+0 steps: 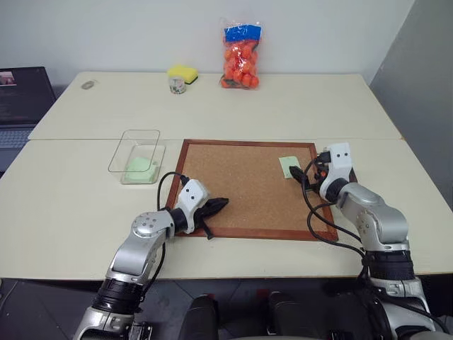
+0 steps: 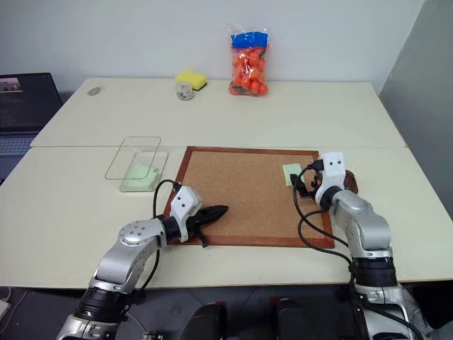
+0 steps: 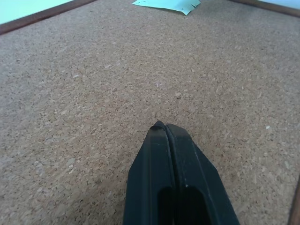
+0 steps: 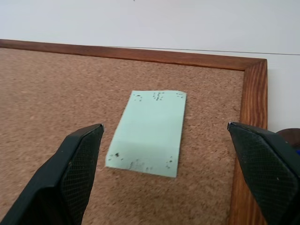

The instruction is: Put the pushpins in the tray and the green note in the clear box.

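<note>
The green note (image 4: 149, 132) lies flat on the cork board (image 1: 241, 191), near the board's far right corner, with small pin holes along its ends. My right gripper (image 4: 164, 126) hovers just short of the note, open, a finger on each side of it and nothing held. The tray (image 2: 350, 185) is a dark reddish dish, mostly hidden behind my right wrist at the board's right edge. My left gripper (image 1: 216, 205) is shut and empty over the board's near left part. The clear box (image 1: 136, 154) stands left of the board with a pale green thing inside. I cannot make out any pushpins.
At the table's far side are a bag of orange balls (image 1: 241, 60), a yellow sponge (image 1: 182, 72) and a small jar (image 1: 177, 86). A laptop (image 1: 21, 99) sits off the table's left edge. The board's wooden frame (image 4: 253, 117) runs beside my right finger.
</note>
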`<control>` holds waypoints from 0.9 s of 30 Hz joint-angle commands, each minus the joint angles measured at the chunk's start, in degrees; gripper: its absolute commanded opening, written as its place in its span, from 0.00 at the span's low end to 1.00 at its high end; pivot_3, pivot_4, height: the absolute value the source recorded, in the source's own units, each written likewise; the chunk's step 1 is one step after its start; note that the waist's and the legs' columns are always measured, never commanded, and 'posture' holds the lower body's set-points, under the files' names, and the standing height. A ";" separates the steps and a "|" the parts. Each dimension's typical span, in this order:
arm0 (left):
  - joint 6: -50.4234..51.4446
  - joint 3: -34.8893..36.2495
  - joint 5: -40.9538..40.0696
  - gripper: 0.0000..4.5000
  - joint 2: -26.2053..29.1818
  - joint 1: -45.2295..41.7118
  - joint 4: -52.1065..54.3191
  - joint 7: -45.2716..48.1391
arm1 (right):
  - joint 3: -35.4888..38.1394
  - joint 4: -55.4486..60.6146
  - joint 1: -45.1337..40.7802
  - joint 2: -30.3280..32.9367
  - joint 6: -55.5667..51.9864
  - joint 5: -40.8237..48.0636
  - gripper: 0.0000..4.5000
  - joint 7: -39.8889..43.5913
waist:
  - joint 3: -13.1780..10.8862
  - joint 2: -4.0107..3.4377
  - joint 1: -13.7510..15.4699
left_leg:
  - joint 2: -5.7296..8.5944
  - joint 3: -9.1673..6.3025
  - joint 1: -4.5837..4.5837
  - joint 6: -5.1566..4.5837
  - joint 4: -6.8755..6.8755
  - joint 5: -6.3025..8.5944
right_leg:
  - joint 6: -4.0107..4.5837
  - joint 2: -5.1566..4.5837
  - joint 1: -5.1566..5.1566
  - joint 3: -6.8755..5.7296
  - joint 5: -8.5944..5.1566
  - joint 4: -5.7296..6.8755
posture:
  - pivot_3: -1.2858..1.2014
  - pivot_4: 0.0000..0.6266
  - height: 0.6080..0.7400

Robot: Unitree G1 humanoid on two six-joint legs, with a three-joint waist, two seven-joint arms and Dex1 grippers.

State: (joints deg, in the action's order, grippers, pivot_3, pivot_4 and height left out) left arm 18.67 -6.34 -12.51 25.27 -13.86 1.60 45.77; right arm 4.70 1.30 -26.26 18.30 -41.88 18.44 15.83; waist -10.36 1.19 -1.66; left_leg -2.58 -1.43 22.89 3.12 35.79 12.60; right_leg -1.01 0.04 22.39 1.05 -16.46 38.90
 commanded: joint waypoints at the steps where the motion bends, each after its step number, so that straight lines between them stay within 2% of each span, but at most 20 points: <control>1: 5.66 3.77 -5.52 0.00 0.08 -2.46 1.88 0.55 | -0.91 -2.95 -2.53 0.36 0.64 -1.60 1.00 0.51 | -0.04 0.03 -0.03 | 0.00 0.01 0.00 0.00 0.00 0.00 | 0.00 0.01 0.01 0.01 0.00 0.00 | 0.52 0.24 1.00; 8: 11.35 7.77 -10.29 0.00 0.22 -7.45 1.72 -0.57 | -1.61 -7.71 -4.26 0.53 -0.08 -2.05 1.00 2.76 | -0.08 0.08 -0.08 | 0.00 0.07 0.15 0.00 0.00 0.00 | -0.01 0.03 0.21 0.01 0.01 0.01 | 0.52 0.24 1.00; 13: 11.91 7.63 -10.48 0.00 0.14 -7.88 2.05 -0.71 | -1.99 -8.35 -4.85 0.20 -2.04 -1.51 1.00 4.15 | -0.09 0.09 -0.10 | 0.00 0.09 0.15 0.00 -0.01 0.00 | -0.01 0.03 0.21 0.04 0.01 0.01 | 0.52 0.24 1.00; 25: 10.46 6.74 -9.45 0.00 -0.33 -8.59 0.66 -0.81 | -8.04 -5.58 -5.35 0.84 -5.12 -5.92 1.00 4.30 | -0.09 0.10 -0.17 | -0.03 0.08 0.12 0.00 -0.01 0.00 | 0.00 0.06 0.21 0.04 0.01 0.04 | 0.52 0.24 1.00; 27: 10.30 6.60 -9.32 0.00 -0.49 -8.61 0.54 -0.89 | -7.80 -5.44 -5.55 0.25 -5.42 -5.80 0.91 4.56 | -0.09 0.10 -0.17 | -0.03 0.07 0.12 0.00 0.00 0.00 | 0.00 0.06 0.21 0.04 0.01 0.04 | 0.52 0.24 1.00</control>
State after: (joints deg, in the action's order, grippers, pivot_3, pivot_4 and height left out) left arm 30.34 0.37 -22.03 24.97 -21.41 1.62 45.12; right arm -1.91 -4.58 -31.67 19.48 -45.60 12.29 19.68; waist -10.45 1.29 -1.84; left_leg -2.61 -1.35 23.00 3.12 35.79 12.60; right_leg -1.01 0.10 22.60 1.09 -16.45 38.94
